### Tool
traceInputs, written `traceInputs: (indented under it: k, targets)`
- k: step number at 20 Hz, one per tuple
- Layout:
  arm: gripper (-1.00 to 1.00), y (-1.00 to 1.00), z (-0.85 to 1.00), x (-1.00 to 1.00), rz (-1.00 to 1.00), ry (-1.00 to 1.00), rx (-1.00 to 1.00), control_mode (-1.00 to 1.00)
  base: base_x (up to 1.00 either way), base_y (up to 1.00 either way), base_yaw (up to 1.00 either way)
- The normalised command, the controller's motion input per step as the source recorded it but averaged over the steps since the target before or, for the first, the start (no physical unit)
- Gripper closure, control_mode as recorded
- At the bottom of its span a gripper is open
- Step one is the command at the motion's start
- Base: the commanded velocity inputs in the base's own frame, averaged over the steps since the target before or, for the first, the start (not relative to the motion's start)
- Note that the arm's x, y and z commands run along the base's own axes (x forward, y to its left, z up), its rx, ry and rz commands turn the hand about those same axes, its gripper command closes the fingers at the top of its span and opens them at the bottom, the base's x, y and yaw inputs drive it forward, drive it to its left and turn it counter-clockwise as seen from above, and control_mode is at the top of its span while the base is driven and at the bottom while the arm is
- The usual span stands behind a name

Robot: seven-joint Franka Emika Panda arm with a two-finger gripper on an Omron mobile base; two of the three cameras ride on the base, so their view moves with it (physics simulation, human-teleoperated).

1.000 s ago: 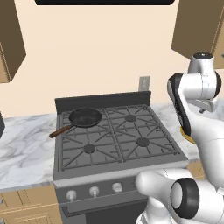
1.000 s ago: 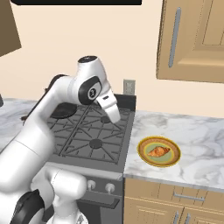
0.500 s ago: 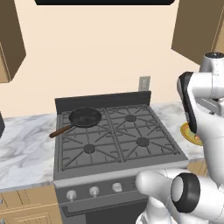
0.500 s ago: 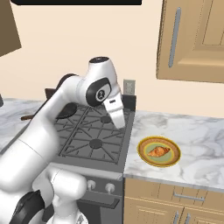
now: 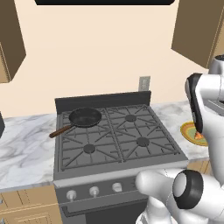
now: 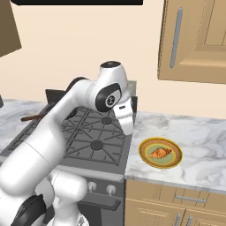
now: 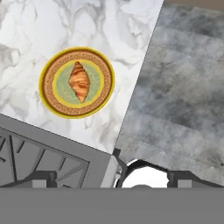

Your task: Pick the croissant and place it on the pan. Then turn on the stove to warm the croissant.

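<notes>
The croissant lies on a round yellow-rimmed green plate on the marble counter right of the stove. In the left base view my arm hides most of that plate. The black pan sits on the back left burner, its reddish handle pointing front-left. My gripper hangs over the stove's right edge, left of the plate and well above it. It is open and empty, its fingertips spread wide.
Silver knobs line the stove's front. Marble counter runs right of the plate, and more counter lies left of the stove. Wooden wall cabinets hang above the right counter. Grey floor lies past the counter's front edge.
The arm has swung right and down, from over the stove's middle to its right edge, closer to the plate. Croissant and pan have not moved.
</notes>
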Motion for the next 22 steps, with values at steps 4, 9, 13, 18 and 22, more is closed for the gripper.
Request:
traceInputs:
  k: [4,9,13,18,22]
  targets:
    - [-1.00,-0.22,-0.13,0.00,0.00,0.00,0.00,-1.00,0.00,0.00,0.00]
    - [-1.00,-0.26,-0.10,0.00,0.00,0.00,0.00,-1.00,0.00,0.00,0.00]
    - [-1.00,-0.23,-0.05,0.00,0.00,0.00,0.00,-1.00,0.00,0.00,0.00]
    - [-1.00,-0.12,-0.13,0.00,0.00,-0.03,0.00,-1.00,0.00,0.00,0.00]
    - [-1.00,-0.05,-0.27,0.00,0.00,-0.01,0.03,-1.00,0.00,0.00,0.00]
